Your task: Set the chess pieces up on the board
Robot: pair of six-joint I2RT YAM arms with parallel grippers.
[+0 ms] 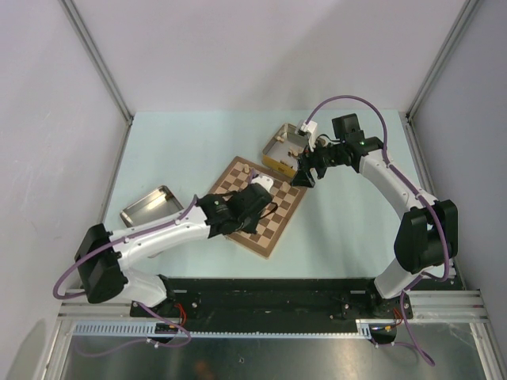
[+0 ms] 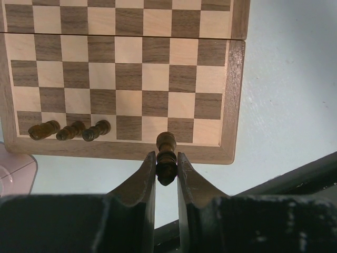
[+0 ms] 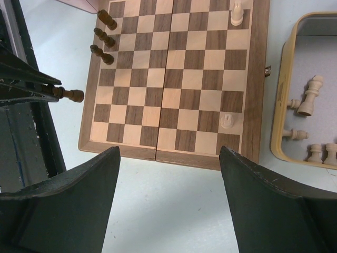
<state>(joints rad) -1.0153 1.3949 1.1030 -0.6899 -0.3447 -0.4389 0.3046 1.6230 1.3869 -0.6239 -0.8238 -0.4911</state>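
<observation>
**Dark piece in the left claw at the board's edge**

The left gripper is clamped narrowly on a dark chess piece, pinched by its top between the two fingers. The piece's base pokes over the border of the board. The right gripper hangs with its jaws spread wide and nothing between them, above the board's edge beside the yellow tin.

The left wrist view shows three dark pieces lined up in the edge row toward one corner. It shows no pale pieces. The right wrist view adds two pale pieces on the opposite edge row. It also shows five pale pieces in the part of the tin in frame. Only the top view shows both arms, the whole board lying at an angle mid-table, and a second tin near the table's left edge.
</observation>
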